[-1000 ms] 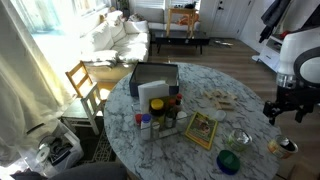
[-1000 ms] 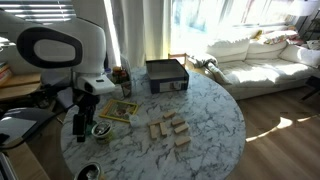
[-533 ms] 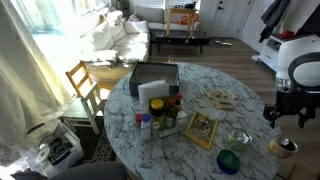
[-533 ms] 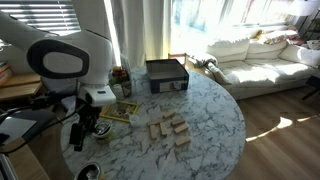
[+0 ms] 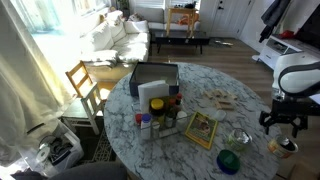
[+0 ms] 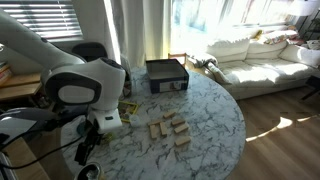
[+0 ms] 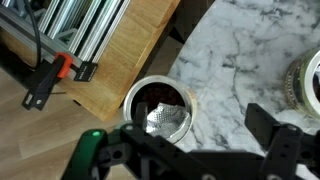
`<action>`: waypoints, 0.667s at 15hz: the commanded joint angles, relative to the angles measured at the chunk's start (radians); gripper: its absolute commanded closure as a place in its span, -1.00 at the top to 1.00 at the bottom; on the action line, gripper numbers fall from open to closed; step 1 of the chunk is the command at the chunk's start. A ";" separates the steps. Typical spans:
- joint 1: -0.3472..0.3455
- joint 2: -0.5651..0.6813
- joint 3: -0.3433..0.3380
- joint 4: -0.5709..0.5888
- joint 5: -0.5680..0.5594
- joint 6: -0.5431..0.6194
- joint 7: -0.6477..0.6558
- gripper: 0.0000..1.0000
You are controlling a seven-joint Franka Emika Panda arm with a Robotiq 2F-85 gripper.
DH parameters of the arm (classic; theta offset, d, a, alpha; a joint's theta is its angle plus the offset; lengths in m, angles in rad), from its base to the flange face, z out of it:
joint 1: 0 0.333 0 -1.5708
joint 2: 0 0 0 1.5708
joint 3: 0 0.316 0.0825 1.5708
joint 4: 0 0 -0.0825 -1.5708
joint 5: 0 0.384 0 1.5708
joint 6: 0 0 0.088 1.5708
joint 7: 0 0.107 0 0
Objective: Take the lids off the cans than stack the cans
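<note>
Your gripper [image 5: 283, 122] hangs over the rim of the round marble table [image 5: 175, 158], just above the tan-orange can [image 5: 286, 147]. In the wrist view its two dark fingers [image 7: 275, 140] stand wide apart and nothing is held between them. The can [image 7: 160, 105] shows just beyond the fingers, and you cannot see that they touch it.

This can is short and round, and it stands upright with no lid on it. From above you see a pale rim, a dark inner wall and a crumpled, shiny silver bottom. It is on the marble just beside the table edge, and the wooden floor [image 7: 130, 50] is behind it.

The pale can [image 5: 238, 138] stands further in on the table, apart from the tan-orange one, so the cans are not stacked. In the wrist view only a part of it [image 7: 308, 85] comes in at the right border.

The green lid [image 5: 228, 161] lies flat on the table near the pale can, toward the rim. Its middle looks darker and its rim a little blue.

By count there are two cans and one lid disc that is clearly seen. There is also one black box [image 5: 153, 78] and one framed picture [image 5: 202, 128]. The cluster of bottles and jars [image 5: 160, 115] and the group of small wooden blocks [image 6: 170, 130] are too small to count surely.
</note>
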 commanded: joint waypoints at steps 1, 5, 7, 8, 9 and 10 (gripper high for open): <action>0.013 0.077 -0.030 0.004 0.079 0.079 -0.038 0.96; 0.014 0.126 -0.043 0.005 0.120 0.137 -0.065 0.91; 0.016 0.145 -0.050 0.005 0.111 0.156 -0.071 0.93; 0.014 0.155 -0.055 0.007 0.120 0.163 -0.072 0.81; 0.015 0.160 -0.059 0.007 0.120 0.178 -0.070 0.58; 0.015 0.163 -0.060 0.007 0.133 0.189 -0.080 0.26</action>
